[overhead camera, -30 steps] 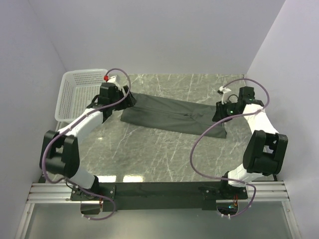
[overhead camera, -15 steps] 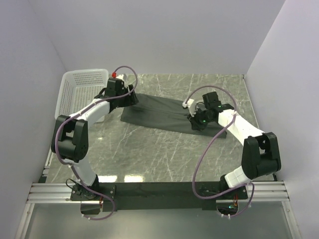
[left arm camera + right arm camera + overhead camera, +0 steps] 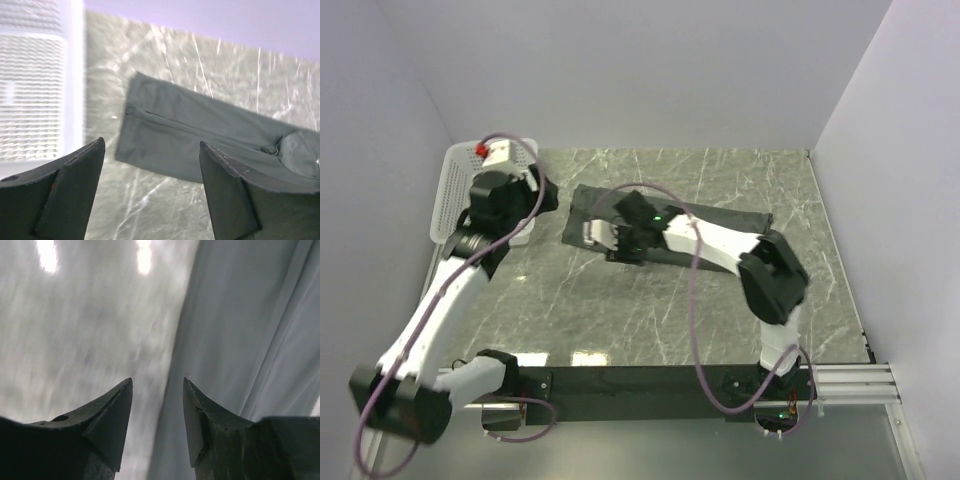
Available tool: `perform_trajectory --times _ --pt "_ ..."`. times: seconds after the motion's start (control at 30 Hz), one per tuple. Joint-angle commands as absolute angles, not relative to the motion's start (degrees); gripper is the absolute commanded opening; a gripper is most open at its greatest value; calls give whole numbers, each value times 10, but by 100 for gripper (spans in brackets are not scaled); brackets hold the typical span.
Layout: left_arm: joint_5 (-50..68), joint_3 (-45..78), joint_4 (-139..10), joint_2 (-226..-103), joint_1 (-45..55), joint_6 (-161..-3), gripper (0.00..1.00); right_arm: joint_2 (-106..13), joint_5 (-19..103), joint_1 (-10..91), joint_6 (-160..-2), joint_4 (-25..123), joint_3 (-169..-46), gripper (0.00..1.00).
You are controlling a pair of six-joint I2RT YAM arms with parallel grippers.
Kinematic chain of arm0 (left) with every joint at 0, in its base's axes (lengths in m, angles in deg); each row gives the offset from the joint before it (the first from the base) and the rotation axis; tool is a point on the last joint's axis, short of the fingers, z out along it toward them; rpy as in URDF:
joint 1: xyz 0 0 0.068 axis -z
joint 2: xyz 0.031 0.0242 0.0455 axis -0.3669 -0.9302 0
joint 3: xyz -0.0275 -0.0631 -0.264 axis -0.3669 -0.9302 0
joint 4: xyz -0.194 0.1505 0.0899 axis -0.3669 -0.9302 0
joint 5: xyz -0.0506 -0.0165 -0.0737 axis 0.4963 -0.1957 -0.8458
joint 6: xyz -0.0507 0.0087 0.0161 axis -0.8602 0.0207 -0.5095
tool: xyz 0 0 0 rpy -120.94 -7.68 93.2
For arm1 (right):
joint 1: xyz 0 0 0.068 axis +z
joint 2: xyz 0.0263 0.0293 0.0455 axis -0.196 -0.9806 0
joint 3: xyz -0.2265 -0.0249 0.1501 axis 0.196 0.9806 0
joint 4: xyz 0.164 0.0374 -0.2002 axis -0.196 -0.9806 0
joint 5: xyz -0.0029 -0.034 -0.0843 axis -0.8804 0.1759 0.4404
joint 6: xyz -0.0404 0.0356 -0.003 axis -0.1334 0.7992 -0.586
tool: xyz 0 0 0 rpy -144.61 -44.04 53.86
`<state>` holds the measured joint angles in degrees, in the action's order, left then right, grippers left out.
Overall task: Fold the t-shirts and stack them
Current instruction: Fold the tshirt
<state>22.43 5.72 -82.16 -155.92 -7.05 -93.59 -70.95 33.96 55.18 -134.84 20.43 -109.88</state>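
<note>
One pair of dark charcoal-grey trousers lies as a long strip across the far part of the marble table, partly under my right arm. My left gripper (image 3: 546,197) hovers open and empty above the table, just left of the trousers' left end. In the left wrist view (image 3: 151,143) its fingers frame the trousers (image 3: 200,140) from above. My right gripper (image 3: 608,243) reaches across to the trousers' near left edge. It is open (image 3: 157,381), low over the table, with the trousers' edge (image 3: 250,315) running between its fingers. It holds nothing.
A white mesh basket (image 3: 450,185) stands at the far left, partly hidden by my left arm, and it also shows in the left wrist view (image 3: 30,90). Grey walls close in the table on the left, back and right. The arm rail runs along the near edge.
My right arm swept left from the trousers' right end to its near left edge. My left gripper rose from above the trousers' left end and drew back toward the basket.
</note>
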Motion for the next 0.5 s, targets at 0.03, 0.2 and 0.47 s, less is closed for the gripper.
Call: perform_trajectory --times 0.03,0.2,0.47 --pt "294 -11 -844 -1440 -76 -912 84 -804 431 595 -1298 204 -1267 52" --pt "333 -55 -854 -1351 -77 -891 91 -917 464 615 -1241 164 -1393 53" --pt "359 -124 -833 -1273 -77 -896 93 -982 474 623 -1221 149 -1455 54"
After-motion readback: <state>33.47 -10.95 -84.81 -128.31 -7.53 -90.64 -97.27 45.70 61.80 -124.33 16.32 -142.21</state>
